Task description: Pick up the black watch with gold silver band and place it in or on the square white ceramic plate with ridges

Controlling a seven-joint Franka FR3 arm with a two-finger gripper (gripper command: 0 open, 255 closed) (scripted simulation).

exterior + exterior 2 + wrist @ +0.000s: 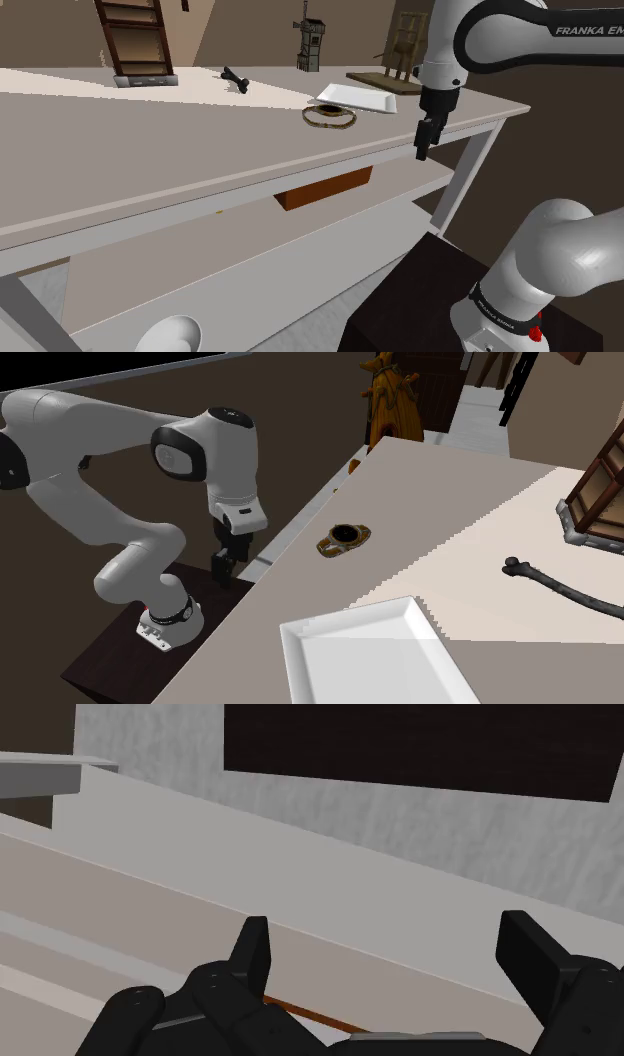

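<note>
- Approach: the gripper [424, 140] hangs beside the edge of the table [150, 130], fingertips below the tabletop, fingers standing apart with nothing between them.
- Target: the black-faced watch [345, 537] lies flat on the tabletop, near the square white plate [370, 652] but apart from it, not yet grasped.
- Next move (a judgement): the hand likely needs to rise clear of the edge, travel over the watch, then descend with its fingers straddling the case or band.
- Container: the plate holds nothing.

gold-banded watch [345, 538], face apparently black; white plate [370, 652], black gripper [390, 942], beige table [480, 492]
</note>
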